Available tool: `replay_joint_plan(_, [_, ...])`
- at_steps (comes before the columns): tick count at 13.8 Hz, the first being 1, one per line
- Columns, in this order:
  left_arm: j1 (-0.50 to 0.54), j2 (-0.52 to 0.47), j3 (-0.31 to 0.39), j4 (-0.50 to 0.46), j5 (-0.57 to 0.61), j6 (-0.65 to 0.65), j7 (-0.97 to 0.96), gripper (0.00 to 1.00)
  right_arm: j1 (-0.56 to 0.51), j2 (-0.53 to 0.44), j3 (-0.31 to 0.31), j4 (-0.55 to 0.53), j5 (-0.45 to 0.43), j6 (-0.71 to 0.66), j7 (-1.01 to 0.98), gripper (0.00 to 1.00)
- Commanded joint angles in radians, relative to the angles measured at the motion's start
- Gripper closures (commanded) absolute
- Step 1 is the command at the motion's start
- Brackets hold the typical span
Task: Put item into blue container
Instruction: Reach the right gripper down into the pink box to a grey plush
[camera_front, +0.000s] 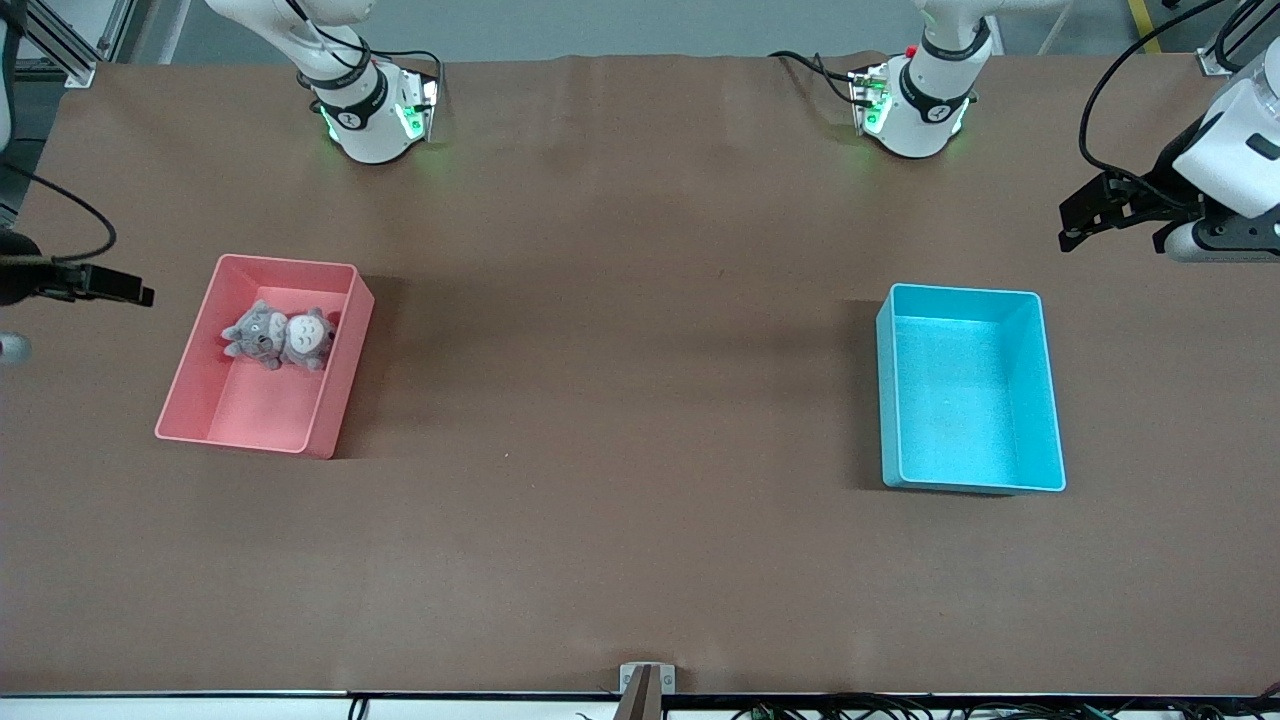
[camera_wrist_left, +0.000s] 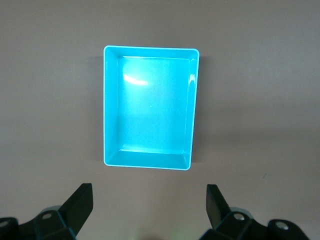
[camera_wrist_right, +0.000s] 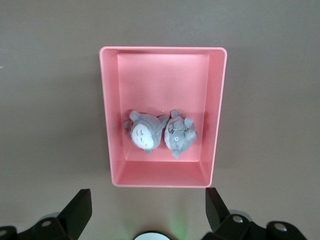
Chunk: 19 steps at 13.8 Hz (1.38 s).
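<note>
Both end effectors up, nothing held

My left end effector (camera_wrist_left: 147, 205) hangs over bare desk (camera_front: 640, 420) near the blue bin (camera_front: 968, 390), fingers wide apart; my right end effector (camera_wrist_right: 147, 207) hangs the same way near the pink bin (camera_front: 265, 352); the blue bin sits toward my left arm's end; two grey plush toys (camera_front: 280, 337) lie side by side in the pink bin, toward my right arm's end.
</note>
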Motion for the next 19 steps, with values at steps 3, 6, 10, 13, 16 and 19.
replay_joint_plan(3, [0.001, -0.003, -0.001, 0.003, -0.015, -0.011, -0.002, 0.0, -0.014, -0.056, 0.007, -0.298, 0.009, 0.265, 0.011, 0.0])
replay_joint_plan(6, [-0.001, -0.003, -0.001, 0.005, -0.014, -0.011, 0.0, 0.0, -0.022, -0.075, 0.006, -0.455, 0.007, 0.415, 0.069, 0.0])
replay_joint_plan(10, [-0.001, -0.003, -0.002, 0.005, -0.014, -0.011, -0.002, 0.0, -0.046, -0.113, 0.004, -0.682, 0.006, 0.659, 0.071, 0.0])
replay_joint_plan(13, [-0.001, -0.003, -0.002, 0.005, -0.014, -0.011, 0.0, 0.0, -0.071, -0.11, 0.003, -0.784, 0.004, 0.797, 0.069, 0.01])
replay_joint_plan(16, [-0.001, -0.003, -0.002, 0.003, -0.015, -0.011, 0.0, 0.0, -0.08, -0.092, 0.0, -0.851, 0.004, 0.916, 0.069, 0.03])
replay_joint_plan(19, [-0.001, -0.003, -0.002, 0.003, -0.014, -0.011, 0.0, 0.0, -0.097, -0.035, 0.0, -0.869, 0.004, 0.995, 0.069, 0.05])
